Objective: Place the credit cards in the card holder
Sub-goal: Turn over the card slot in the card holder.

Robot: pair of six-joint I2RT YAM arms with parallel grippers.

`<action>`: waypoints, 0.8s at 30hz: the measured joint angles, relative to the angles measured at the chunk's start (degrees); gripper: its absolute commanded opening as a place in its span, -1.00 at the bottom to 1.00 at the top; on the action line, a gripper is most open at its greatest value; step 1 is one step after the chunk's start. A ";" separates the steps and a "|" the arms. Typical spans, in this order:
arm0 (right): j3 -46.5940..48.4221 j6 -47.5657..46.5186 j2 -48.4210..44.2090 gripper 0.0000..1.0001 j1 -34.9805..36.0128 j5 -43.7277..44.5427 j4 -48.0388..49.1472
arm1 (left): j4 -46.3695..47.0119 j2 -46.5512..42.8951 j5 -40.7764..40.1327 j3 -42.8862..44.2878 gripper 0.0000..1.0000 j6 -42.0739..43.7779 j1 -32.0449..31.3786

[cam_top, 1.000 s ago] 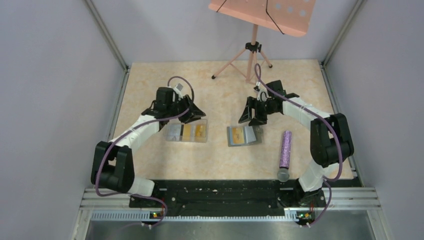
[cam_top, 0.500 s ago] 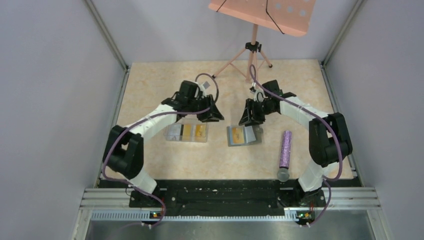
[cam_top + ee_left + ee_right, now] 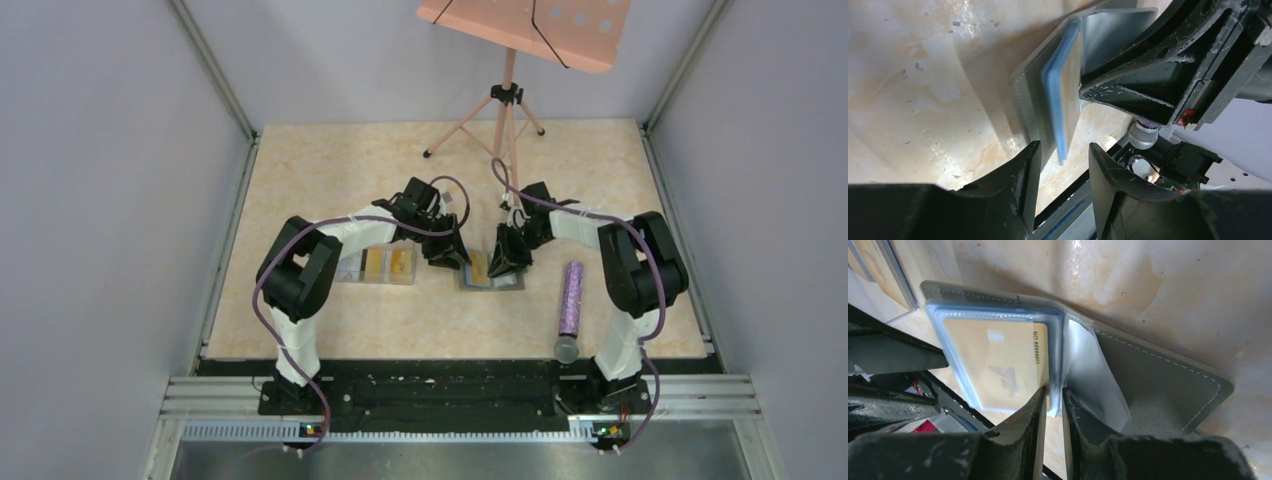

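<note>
Card holder (image 3: 508, 283) open on the table (image 3: 320, 170), near its middle, between the two grippers, grey inner side up. Inside, a clear sleeve (image 3: 998, 314) with an orange card (image 3: 993, 365), number printed along one long edge. Sleeve leaf tilted up off the grey cover in the left wrist view.

Right gripper (image 3: 1053, 395) down on the holder, fingers nearly together at the sleeve's edge by the fold. Apparently pinching sleeve and card corner, though the contact itself sits in shadow.

Left gripper (image 3: 1064, 148) just beside the holder's left edge, low over the table, jaws apart with nothing between them.

More credit cards (image 3: 386, 264), orange and yellow, flat in a clear box (image 3: 340, 277) left of the holder, partly under the left arm.

Purple microphone (image 3: 570, 298) on the table right of the holder, apart from it. Pink music stand (image 3: 508, 100) at the far edge.
</note>
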 measured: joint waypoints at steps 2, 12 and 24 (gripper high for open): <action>-0.17 -0.04 0.00 -0.79 0.00 0.04 0.26 | 0.00 0.83 0.02 0.35 -0.09 -0.02 0.09; -0.61 -0.11 0.24 -1.00 0.00 0.07 0.90 | -0.94 2.82 -0.81 2.38 -0.18 0.24 0.09; -0.61 -0.48 0.44 -1.00 -0.09 -0.37 1.03 | -2.80 2.73 -2.75 5.27 -0.19 1.11 -0.83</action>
